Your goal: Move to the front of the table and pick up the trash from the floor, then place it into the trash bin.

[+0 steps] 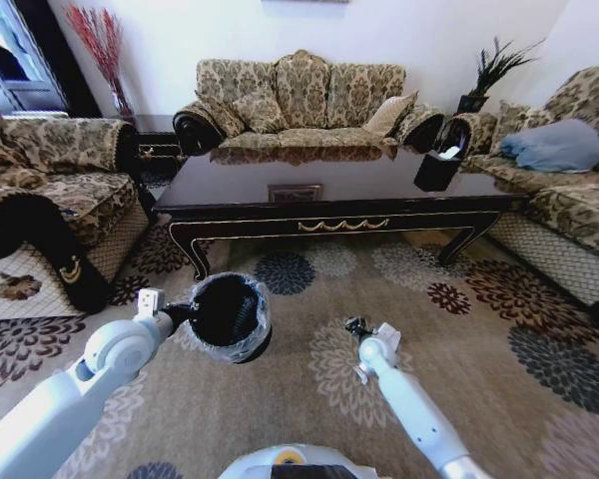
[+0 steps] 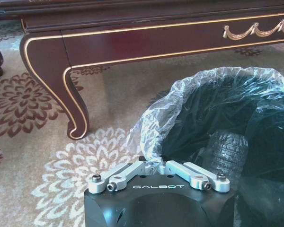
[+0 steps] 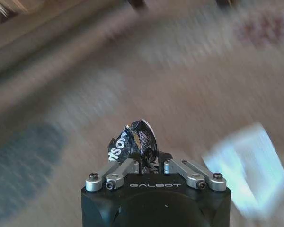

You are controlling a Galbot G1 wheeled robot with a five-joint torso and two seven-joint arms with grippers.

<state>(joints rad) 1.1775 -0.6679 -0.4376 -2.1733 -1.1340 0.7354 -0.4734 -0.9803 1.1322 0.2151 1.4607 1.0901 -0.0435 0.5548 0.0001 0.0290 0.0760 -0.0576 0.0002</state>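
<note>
My left gripper (image 1: pixel 177 315) is shut on the rim of the trash bin (image 1: pixel 230 317), a small black round bin lined with a clear bag, held just above the floor (image 1: pixel 459 349). In the left wrist view its fingers clamp the bagged rim (image 2: pixel 154 156), and a dark ribbed piece (image 2: pixel 229 146) lies inside. To the right of the bin, my right gripper (image 1: pixel 356 326) hangs over the flowered carpet, shut on the trash (image 3: pixel 132 144), a crumpled black-and-white wrapper. The dark glossy table (image 1: pixel 329 190) with gold trim stands just beyond both grippers.
Patterned sofas surround the table at the left (image 1: pixel 50 190), back (image 1: pixel 299 100) and right (image 1: pixel 569 180). A black tissue box (image 1: pixel 439 165) sits on the table's right end. The table's curved leg (image 2: pixel 61 90) is close to the bin. Open carpet lies at the front right.
</note>
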